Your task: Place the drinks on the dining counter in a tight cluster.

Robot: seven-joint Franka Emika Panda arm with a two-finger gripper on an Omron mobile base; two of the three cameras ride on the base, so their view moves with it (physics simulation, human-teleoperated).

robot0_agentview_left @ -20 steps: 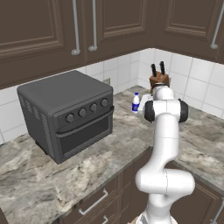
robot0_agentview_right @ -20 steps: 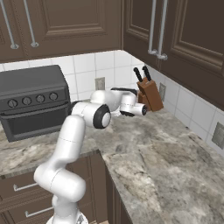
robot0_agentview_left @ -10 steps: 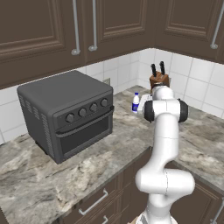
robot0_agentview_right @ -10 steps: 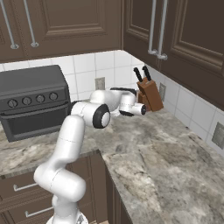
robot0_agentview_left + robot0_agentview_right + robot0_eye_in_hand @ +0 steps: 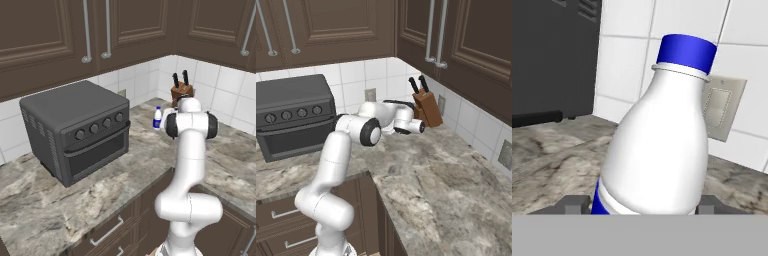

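Home kitchen: dark wood cabinets (image 5: 60, 35), marbled stone counter (image 5: 446, 190), toaster oven (image 5: 77, 130), knife block (image 5: 427, 107), white tile backsplash (image 5: 356, 80).

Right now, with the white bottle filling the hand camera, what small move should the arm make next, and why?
Probably keep hold, then lift and draw the bottle back toward the robot. In the hand view the white bottle with the blue cap stands between the fingertips, which sit at its lower sides. From the left base view it stands on the counter beside the toaster oven. The fingers have already closed on it, and it moves with the hand.
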